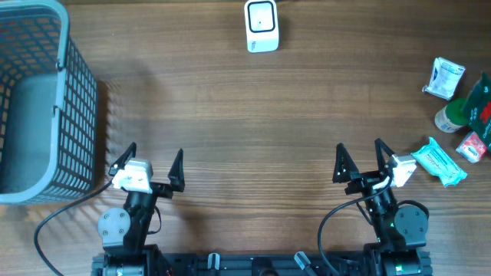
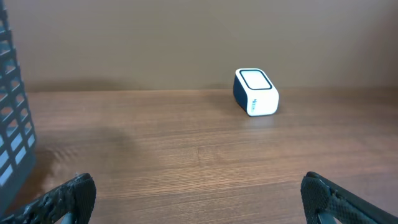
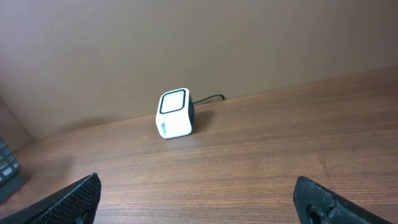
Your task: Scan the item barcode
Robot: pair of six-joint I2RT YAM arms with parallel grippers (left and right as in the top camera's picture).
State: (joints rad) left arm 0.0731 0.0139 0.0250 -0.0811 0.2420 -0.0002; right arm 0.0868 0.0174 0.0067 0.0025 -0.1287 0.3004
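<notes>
A white barcode scanner [image 1: 261, 25] with a dark-rimmed pale window on top stands at the far middle edge of the table; it also shows as the scanner [image 2: 255, 92] in the left wrist view and the scanner [image 3: 175, 114] in the right wrist view. Several packaged items lie at the right edge: a teal packet [image 1: 439, 162], a white packet [image 1: 446, 78], a green item [image 1: 469, 107] and a red one [image 1: 471, 146]. My left gripper [image 1: 153, 166] [image 2: 199, 193] and right gripper [image 1: 360, 161] [image 3: 198, 196] hover near the front edge, both open and empty.
A grey plastic basket [image 1: 38, 100] fills the left side of the table; its mesh wall [image 2: 11, 118] shows in the left wrist view. The scanner's cable [image 3: 211, 98] runs off toward the back wall. Bare wooden tabletop lies between the grippers and the scanner.
</notes>
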